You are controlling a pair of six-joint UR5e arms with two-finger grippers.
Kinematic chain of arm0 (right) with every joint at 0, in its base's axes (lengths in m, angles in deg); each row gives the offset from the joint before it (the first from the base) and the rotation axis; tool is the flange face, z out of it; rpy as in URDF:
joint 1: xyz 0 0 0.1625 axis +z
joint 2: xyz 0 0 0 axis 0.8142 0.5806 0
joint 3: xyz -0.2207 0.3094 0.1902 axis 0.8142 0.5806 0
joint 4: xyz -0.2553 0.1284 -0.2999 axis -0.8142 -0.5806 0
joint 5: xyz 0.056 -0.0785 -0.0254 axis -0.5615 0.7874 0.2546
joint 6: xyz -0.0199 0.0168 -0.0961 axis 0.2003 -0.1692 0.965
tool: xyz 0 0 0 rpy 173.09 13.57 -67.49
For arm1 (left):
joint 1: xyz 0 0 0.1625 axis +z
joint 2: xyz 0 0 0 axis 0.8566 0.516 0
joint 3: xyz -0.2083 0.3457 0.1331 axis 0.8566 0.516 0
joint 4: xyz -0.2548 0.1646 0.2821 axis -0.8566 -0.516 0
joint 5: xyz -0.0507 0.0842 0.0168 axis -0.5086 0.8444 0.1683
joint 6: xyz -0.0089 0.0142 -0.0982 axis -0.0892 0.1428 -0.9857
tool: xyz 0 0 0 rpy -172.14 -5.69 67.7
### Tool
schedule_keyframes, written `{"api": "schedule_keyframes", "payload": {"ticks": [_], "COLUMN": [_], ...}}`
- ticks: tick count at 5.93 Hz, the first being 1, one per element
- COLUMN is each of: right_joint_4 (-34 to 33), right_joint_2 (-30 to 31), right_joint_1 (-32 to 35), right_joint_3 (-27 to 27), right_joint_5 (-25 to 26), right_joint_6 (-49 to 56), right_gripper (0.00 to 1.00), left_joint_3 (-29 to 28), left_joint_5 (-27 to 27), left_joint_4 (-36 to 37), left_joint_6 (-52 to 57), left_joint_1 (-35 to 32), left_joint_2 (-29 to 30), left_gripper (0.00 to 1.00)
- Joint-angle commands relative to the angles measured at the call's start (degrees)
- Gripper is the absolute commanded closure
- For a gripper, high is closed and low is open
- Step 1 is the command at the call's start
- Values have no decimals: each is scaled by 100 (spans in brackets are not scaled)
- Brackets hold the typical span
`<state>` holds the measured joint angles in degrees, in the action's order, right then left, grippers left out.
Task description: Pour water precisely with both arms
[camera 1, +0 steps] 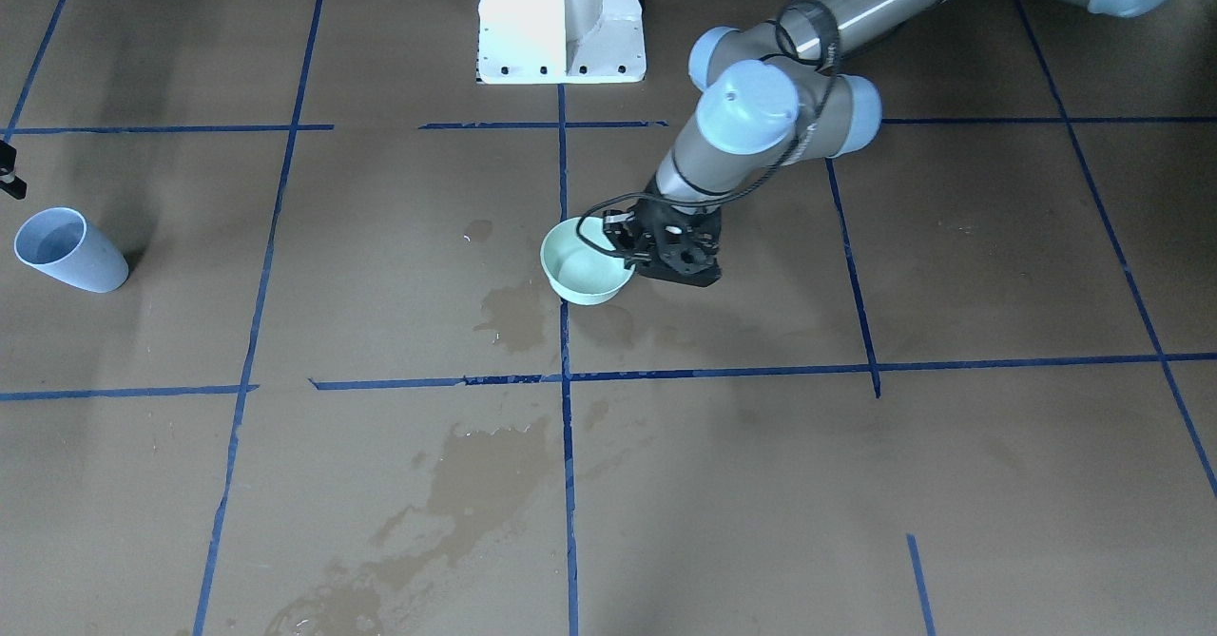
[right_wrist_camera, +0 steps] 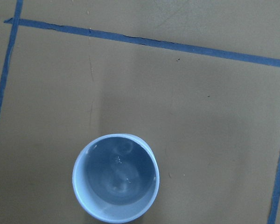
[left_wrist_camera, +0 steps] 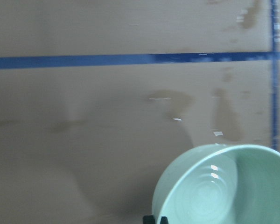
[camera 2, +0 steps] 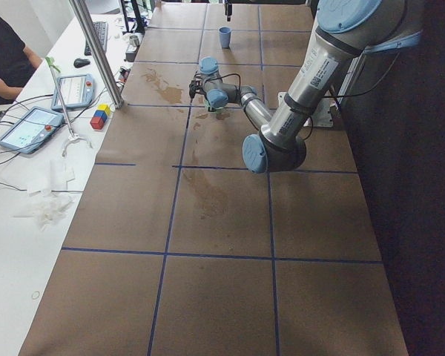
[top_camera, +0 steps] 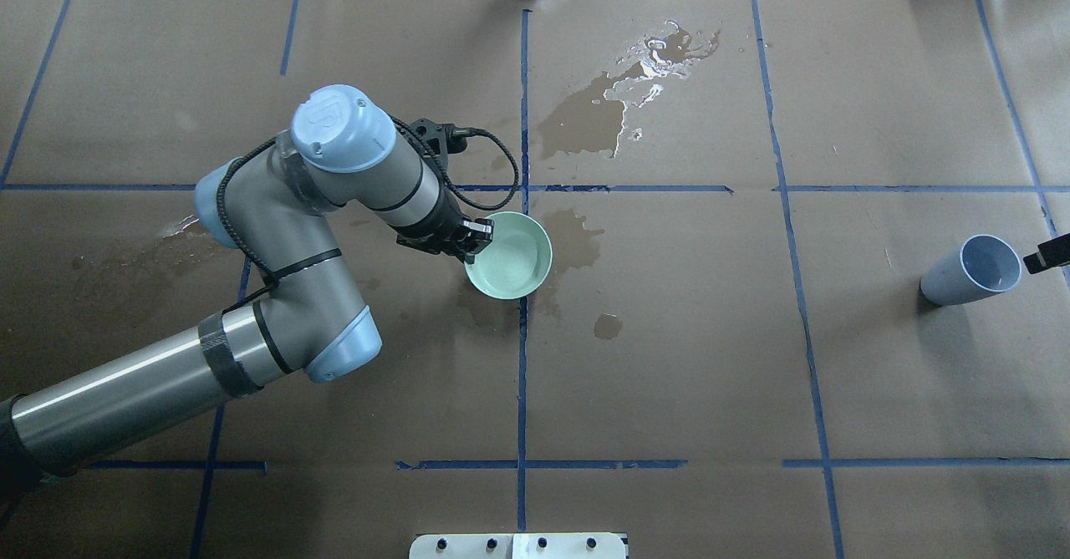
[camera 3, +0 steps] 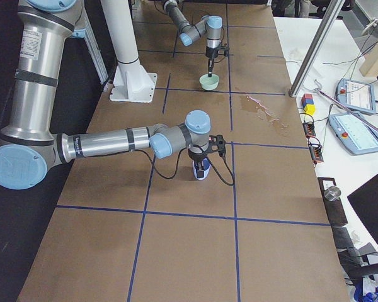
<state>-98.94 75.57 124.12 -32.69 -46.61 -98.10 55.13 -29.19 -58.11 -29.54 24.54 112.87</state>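
Note:
A mint-green bowl (top_camera: 512, 258) is carried just above the table's middle, over the blue centre line. My left gripper (top_camera: 470, 240) is at its rim on the robot's left side; the wrist view shows two fingertips (left_wrist_camera: 150, 219) close together on the bowl's (left_wrist_camera: 224, 186) edge, shut on it. The bowl (camera 1: 582, 263) looks slightly tipped. A pale blue cup (top_camera: 974, 271) stands far right. In the right wrist view, the cup (right_wrist_camera: 115, 176) shows faint glints of water (right_wrist_camera: 117, 179). Only a black tip of my right gripper (top_camera: 1050, 254) shows beside the cup; whether it is open or shut I cannot tell.
Dark wet stains (top_camera: 619, 99) spread over the brown paper at the far middle and around the bowl. The white pedestal (camera 1: 561, 18) stands at the robot's side. A side table with tablets (camera 3: 353, 94), a metal pole (camera 2: 96, 52) and a seated person (camera 2: 4, 52) lie beyond the far edge.

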Motion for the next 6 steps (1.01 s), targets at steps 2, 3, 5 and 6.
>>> {"api": "schedule_keyframes", "payload": {"ticks": [2, 3, 5, 6], "right_joint_4": [0, 0, 548, 1337], "right_joint_2": [-3, -20, -56, 205], "right_joint_1": [0, -9, -105, -175], "right_joint_3": [-1, -18, 16, 25], "right_joint_5": [0, 0, 26, 122], "right_joint_6": [-9, -18, -149, -332], "right_gripper": [0, 0, 0, 0], "left_joint_3": [-211, -132, 446, 483], "left_joint_5": [73, 212, 214, 214], "left_joint_4": [53, 10, -52, -61], "left_joint_6": [20, -32, -138, -199], "left_joint_1": [91, 74, -145, -146], "left_joint_2": [204, 204, 90, 89], "left_gripper": [28, 0, 0, 0]}}
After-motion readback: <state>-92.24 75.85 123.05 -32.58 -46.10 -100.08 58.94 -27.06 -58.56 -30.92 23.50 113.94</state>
